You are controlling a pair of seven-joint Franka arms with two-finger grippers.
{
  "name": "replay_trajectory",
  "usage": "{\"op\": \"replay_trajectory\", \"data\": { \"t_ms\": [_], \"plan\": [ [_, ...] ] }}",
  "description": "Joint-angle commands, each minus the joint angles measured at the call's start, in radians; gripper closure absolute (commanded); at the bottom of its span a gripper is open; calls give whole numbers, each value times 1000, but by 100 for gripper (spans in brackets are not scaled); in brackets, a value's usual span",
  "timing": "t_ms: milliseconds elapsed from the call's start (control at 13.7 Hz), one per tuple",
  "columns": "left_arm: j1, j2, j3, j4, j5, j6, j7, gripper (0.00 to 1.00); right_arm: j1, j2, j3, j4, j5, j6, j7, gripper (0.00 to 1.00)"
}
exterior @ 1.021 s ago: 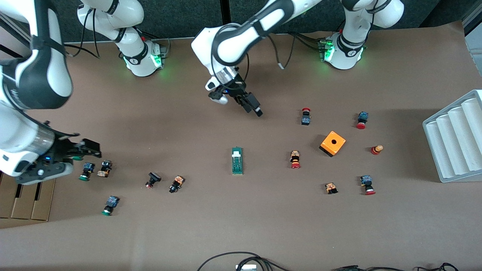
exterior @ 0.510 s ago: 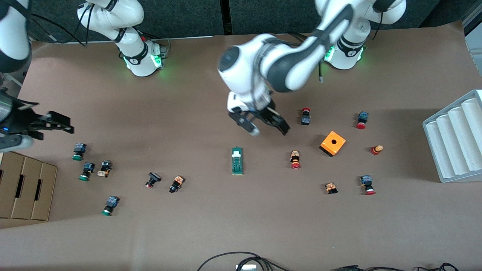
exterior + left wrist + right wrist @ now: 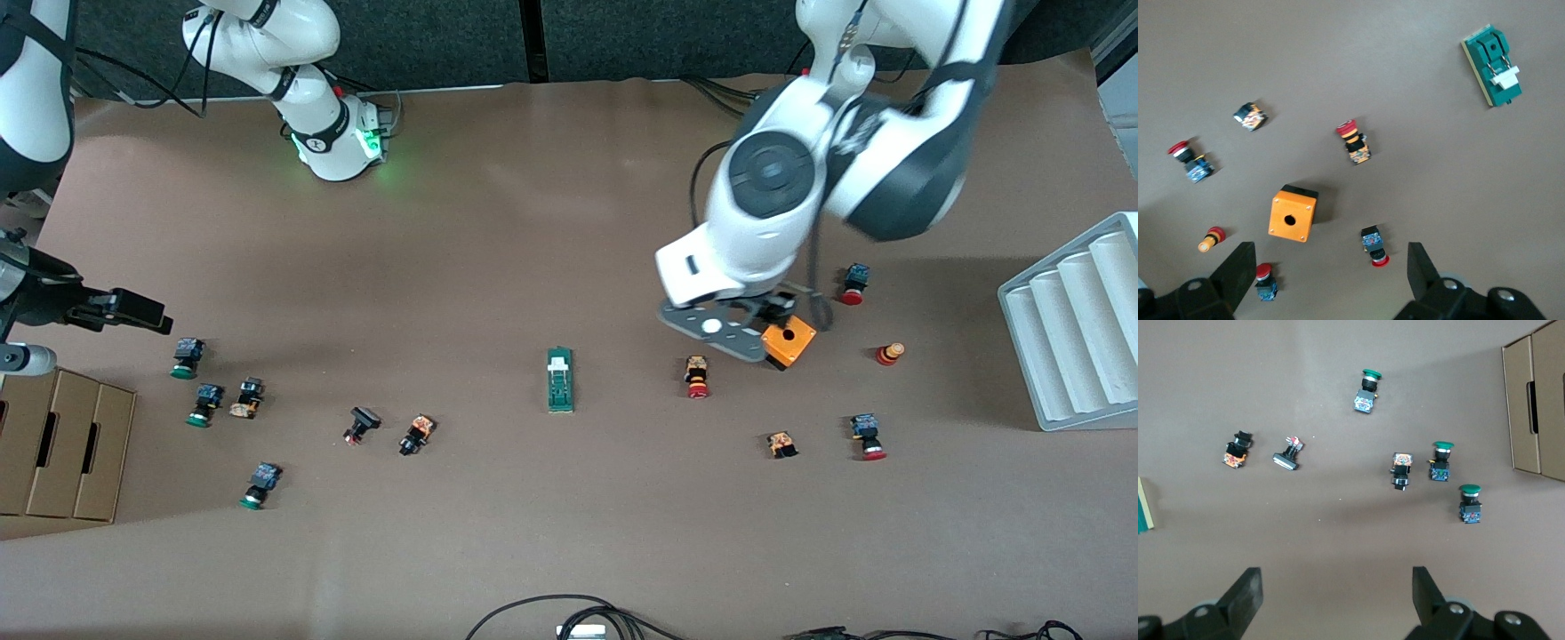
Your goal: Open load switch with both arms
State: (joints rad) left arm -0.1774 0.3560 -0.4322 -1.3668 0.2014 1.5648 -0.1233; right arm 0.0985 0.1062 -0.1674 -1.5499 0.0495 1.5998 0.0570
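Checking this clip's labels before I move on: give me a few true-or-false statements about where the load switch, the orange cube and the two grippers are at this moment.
1. The load switch lies flat on the table, with no gripper touching it. True.
2. The left gripper is shut on the orange cube. False: its jaws stand open and empty, up in the air over the cube.
3. The right gripper is open, over the right arm's end of the table. True.
4. The orange cube sits inside the cardboard box. False: it rests on the table, toward the left arm's end.
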Motion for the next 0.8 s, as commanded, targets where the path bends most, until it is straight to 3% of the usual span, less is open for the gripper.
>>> {"op": "replay_trajectory", "data": {
  "t_ms": [0, 146, 292, 729],
  "plan": [
    [84, -37, -11, 6, -23, -14, 11, 0, -3, -13, 26, -1, -42, 0, -27, 0],
    [90, -58, -2, 73, -5, -61, 5, 0, -38, -25, 60, -10, -40, 2, -40, 0],
    [140, -58, 0, 81, -19, -115, 5, 0, -110, -78, 89, -50, -30, 14, -45, 0],
    [245, -127, 9, 81, -23, -144, -1, 0, -112, -200, 91, -187, -39, 89, -43, 0]
  ]
}}
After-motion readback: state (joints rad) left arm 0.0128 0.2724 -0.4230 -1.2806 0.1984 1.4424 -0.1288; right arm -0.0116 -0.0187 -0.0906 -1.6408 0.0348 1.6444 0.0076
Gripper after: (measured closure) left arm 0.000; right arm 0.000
